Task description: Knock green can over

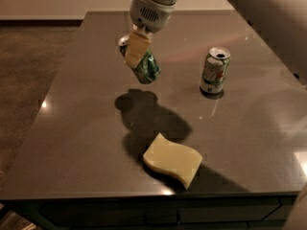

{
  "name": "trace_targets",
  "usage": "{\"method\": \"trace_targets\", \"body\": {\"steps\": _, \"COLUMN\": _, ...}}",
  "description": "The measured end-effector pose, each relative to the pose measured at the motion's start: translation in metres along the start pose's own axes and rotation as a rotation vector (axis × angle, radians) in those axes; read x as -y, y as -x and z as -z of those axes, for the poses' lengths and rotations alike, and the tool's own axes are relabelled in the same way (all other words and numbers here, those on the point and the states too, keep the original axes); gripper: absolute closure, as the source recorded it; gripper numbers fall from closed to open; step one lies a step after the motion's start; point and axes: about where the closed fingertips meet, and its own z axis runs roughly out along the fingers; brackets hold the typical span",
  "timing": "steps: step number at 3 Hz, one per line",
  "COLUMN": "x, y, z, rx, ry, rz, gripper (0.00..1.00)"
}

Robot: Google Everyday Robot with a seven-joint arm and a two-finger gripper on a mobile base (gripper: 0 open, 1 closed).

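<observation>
The green can (pixel 147 68) is dark green with a silver top. It is tilted steeply, top toward the upper left and base toward the lower right, over the middle-left of the dark table (pixel 72 128). My gripper (pixel 136 56) reaches down from the top of the view and is shut on the can's upper part. One pale yellow finger (pixel 136 47) lies across the can's front; the other is hidden behind it. The arm's shadow (pixel 144 114) falls on the table just below the can.
A paler white-silver can (pixel 215 71) with green and red marks stands upright to the right. A yellow sponge (pixel 172 160) lies near the table's front edge. The floor drops away beyond the table's left edge.
</observation>
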Motion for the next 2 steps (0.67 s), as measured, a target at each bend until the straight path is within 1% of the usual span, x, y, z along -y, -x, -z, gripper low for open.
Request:
{"method": "trace_targets", "body": {"steps": 1, "x": -0.022, "y": -0.016, "z": -0.004, "rx": -0.094, "ry": 0.056, "rz": 0.076, "gripper": 1.0}}
{"method": "trace_targets", "body": {"steps": 2, "x": -0.033, "y": -0.023, "z": -0.016, "rx": -0.162, "ry": 0.091, "rz": 0.13, "gripper": 0.81}}
